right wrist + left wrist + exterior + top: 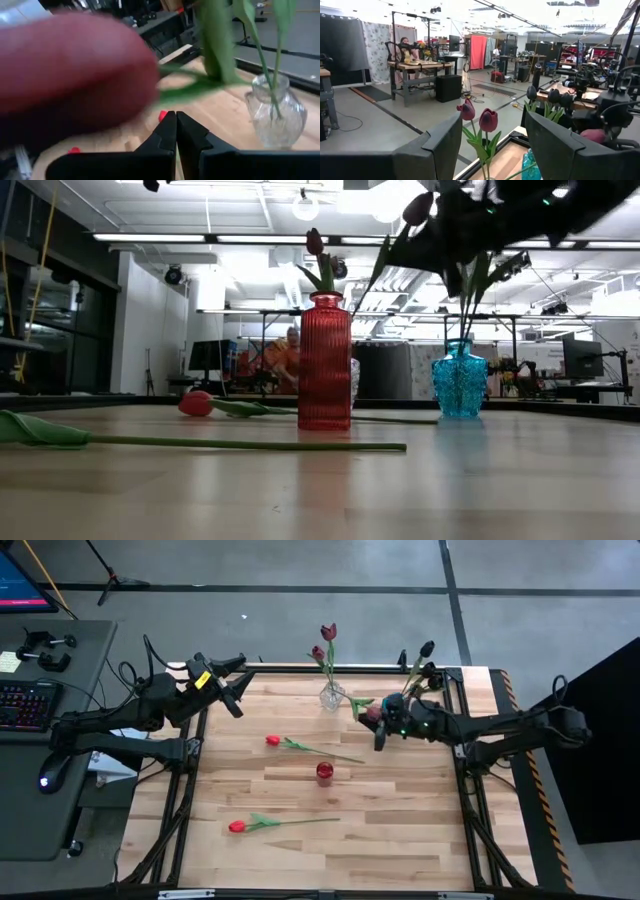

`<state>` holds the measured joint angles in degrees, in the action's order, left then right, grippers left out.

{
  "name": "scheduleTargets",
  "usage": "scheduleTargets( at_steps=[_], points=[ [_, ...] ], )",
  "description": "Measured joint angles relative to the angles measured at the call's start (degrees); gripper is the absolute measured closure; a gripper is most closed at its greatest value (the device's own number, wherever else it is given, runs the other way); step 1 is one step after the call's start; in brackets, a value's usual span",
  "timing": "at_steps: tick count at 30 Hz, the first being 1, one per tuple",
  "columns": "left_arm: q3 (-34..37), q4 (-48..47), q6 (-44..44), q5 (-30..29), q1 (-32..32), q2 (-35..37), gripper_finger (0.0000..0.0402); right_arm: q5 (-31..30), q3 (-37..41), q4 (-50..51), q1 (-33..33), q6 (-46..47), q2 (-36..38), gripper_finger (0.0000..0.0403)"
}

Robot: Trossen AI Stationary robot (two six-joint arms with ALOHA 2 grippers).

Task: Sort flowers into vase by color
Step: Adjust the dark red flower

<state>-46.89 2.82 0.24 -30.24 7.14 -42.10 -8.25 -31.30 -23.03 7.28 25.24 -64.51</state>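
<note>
The right gripper is holding its fingers closed, apparently pinching a dark maroon artificial tulip above the wooden surface, beside the clear glass vase. The left gripper's fingers are hanging open.

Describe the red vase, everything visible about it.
The red vase is ribbed, translucent red glass, with a tall straight body and a short narrower neck. It stands upright near the middle of the wooden table and is empty. No gripper touches it. A red tulip lies beside it.
</note>
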Motion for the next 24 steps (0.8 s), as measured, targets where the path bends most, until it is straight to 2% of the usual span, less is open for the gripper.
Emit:
scheduleTargets(
  at_steps=[4, 13, 16, 24],
  points=[
    [0.00, 0.01, -0.01, 0.00, 0.02, 0.02, 0.0195, 0.33, -7.29, 9.24, 1.18, -5.08, -3.31, 0.0403],
    [-0.02, 0.00, -0.01, 0.00, 0.00, -0.01, 0.0195, 0.35, -20.42, 19.44, 6.77, -17.02, -7.28, 0.0403],
    [-0.02, 0.00, 0.00, 0.00, 0.01, 0.01, 0.0195, 1.00, -24.16, 21.42, 9.12, -20.43, -7.84, 0.0403],
    [-0.02, -0.01, -0.01, 0.00, 0.02, 0.02, 0.0195, 7.29, -30.43, 21.89, 16.01, -25.59, -11.05, 0.0403]
  ],
)
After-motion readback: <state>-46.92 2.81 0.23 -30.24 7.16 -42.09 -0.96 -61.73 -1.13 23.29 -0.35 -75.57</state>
